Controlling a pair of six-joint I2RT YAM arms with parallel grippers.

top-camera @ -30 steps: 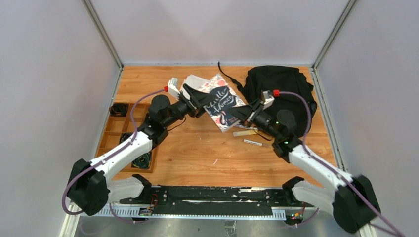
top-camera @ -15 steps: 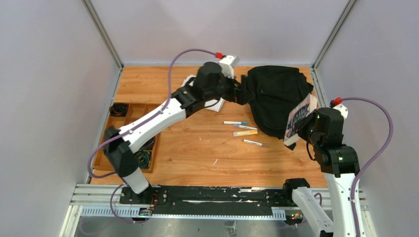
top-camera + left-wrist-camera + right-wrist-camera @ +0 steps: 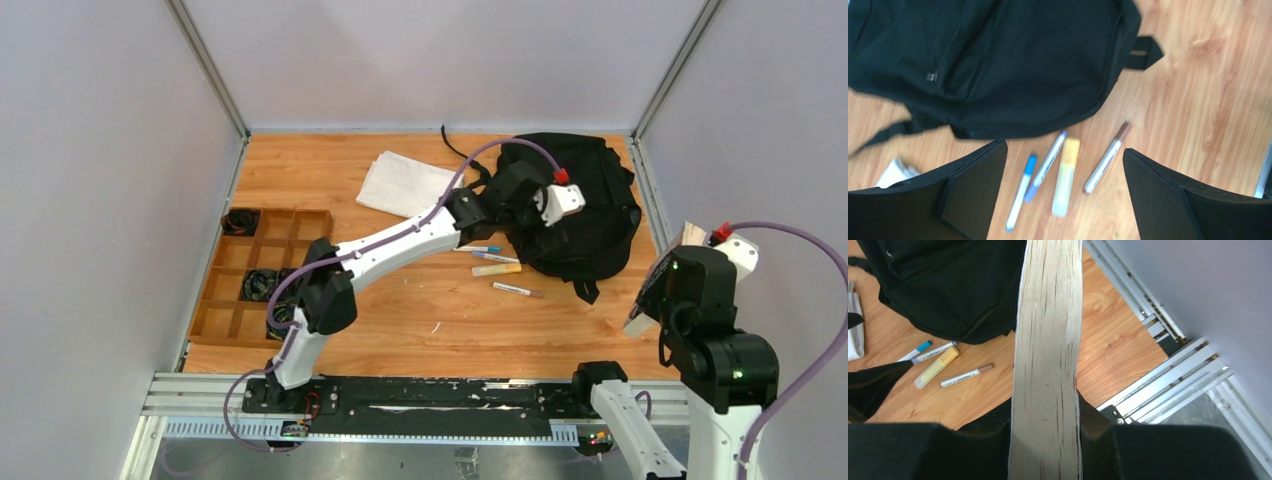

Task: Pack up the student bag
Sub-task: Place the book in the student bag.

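Wooden compartment tray (image 3: pixel 262 268) at left of the top view: dark coiled cords in the upper-left cell and in two lower cells, rest not readable. student bag (image 3: pixel 585 205) sits upper right on the table, against the back corner. Its inside isn't visible, so can't tell what's in it. Right gripper (image 3: pixel 1045 440) is clamped on a thick book (image 3: pixel 1048 340) held page-edge up, off at the right edge of the top view, well apart from the bag. Left gripper (image 3: pixel 1063 150) is spread wide with nothing between the fingers, hovering over the bag's lower-left edge and the pens. Blue-capped pen (image 3: pixel 1020 192), grey pen (image 3: pixel 1046 164), yellow highlighter (image 3: pixel 1066 176) and brown-capped marker (image 3: pixel 1106 159) lie side by side just below the bag. Versus 0.5 s ago: the book was at the bag's right edge, now it's pulled clear toward the right wall. The left arm was at the bag's upper-left rim, now it's over the bag's left half. The bag has kept its shape, and its strap shows at the top. White folded cloth (image 3: pixel 405 185) is now uncovered. Surface is a wood tabletop (image 3: pixel 400 320) with grey wall panels, aluminium corner posts and a black rail along the bottom.
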